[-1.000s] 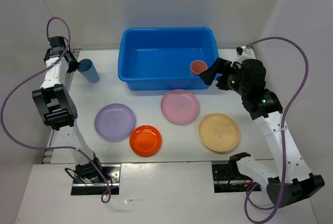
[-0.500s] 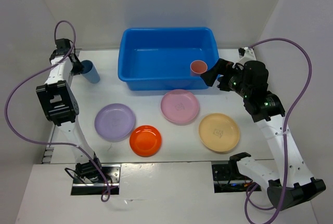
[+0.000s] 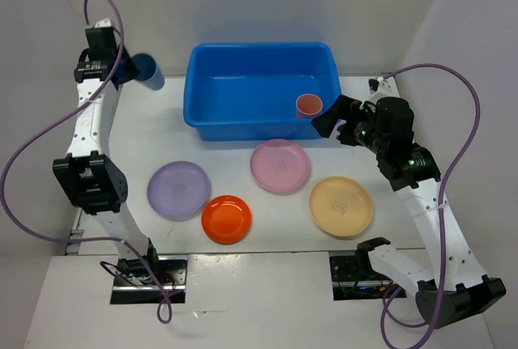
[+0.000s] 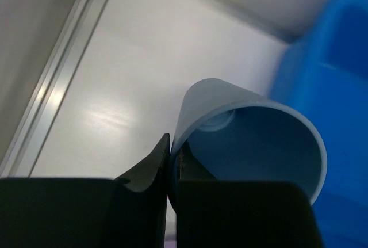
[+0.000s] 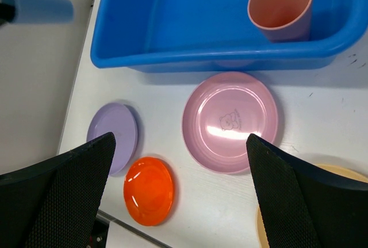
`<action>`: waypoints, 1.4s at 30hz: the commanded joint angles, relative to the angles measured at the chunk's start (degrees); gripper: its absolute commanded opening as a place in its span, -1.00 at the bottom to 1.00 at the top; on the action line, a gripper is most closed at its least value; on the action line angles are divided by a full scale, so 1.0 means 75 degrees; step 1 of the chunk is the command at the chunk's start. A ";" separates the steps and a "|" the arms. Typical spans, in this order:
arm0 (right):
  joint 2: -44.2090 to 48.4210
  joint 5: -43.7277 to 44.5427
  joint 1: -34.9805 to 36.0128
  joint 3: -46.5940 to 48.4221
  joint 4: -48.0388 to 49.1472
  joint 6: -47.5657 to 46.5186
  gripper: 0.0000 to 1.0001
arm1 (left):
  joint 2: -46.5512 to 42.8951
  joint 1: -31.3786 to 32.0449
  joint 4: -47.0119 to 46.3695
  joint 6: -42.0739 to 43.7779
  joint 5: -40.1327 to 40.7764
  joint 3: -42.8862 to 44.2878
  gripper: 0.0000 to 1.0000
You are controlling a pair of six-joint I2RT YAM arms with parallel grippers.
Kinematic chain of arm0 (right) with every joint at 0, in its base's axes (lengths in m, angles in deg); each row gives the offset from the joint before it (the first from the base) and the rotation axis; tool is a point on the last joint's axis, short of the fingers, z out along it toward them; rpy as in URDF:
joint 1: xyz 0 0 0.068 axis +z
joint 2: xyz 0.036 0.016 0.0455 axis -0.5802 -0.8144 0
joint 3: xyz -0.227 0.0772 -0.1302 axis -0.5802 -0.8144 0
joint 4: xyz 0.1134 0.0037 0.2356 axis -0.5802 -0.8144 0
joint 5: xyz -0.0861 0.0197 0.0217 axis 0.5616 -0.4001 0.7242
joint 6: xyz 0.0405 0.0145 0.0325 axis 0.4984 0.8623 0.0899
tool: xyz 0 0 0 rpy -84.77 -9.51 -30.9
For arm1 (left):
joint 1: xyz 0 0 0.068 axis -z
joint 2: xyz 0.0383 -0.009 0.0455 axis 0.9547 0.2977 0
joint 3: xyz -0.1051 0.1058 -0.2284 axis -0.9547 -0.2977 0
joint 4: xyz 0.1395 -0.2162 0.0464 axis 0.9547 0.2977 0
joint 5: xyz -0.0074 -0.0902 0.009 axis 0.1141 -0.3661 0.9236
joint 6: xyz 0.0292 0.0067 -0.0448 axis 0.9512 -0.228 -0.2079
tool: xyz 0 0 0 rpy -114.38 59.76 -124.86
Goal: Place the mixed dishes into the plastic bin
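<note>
four plates lie on the table at the bin's 6 o'clock side. the orange plate (image 3: 227, 219) is nearest, with the lavender plate (image 3: 178, 189) at its 10 o'clock and the tan-yellow plate (image 3: 341, 206) at its 3 o'clock. the pink plate (image 3: 280, 166) sits farther back, close to the blue plastic bin (image 3: 243, 129).

the bin holds one dish, the salmon-pink cup (image 3: 308, 106), upright in its 4 o'clock corner.

in the right wrist view the tan-yellow plate is mostly cut off behind a dark finger. in the left wrist view the gripper body blocks the lower edge.

the right gripper (image 3: 330, 116) hangs at the bin's 3 o'clock end, jaws spread wide and grasping nothing. the left arm reaches far back. the left gripper (image 4: 171, 161) is clenched on the wall of the light-blue cup (image 3: 148, 71), which is tipped on its side just outside the bin's 10 o'clock corner.
</note>
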 commanded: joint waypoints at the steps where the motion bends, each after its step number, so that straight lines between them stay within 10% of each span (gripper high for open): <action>1: 0.0129 -0.0123 0.0050 -0.0059 0.0101 0.0133 0.98 | -0.0706 0.1070 -0.0128 0.0154 -0.0498 0.0672 -1.00; 14: 0.0411 -0.0052 0.0050 -0.0505 0.0031 0.0133 0.98 | 0.0886 0.3393 0.0247 0.0224 0.0720 0.1493 -1.00; 36: 0.0200 -0.0052 0.0050 -0.0938 0.0101 -0.0008 0.98 | 0.2762 0.3617 0.0844 0.0365 0.1107 0.1927 -0.99; 42: 0.0200 -0.0052 0.0050 -0.0938 0.0101 -0.0008 0.98 | 0.2833 0.3547 0.0844 0.0365 0.1037 0.1927 -0.59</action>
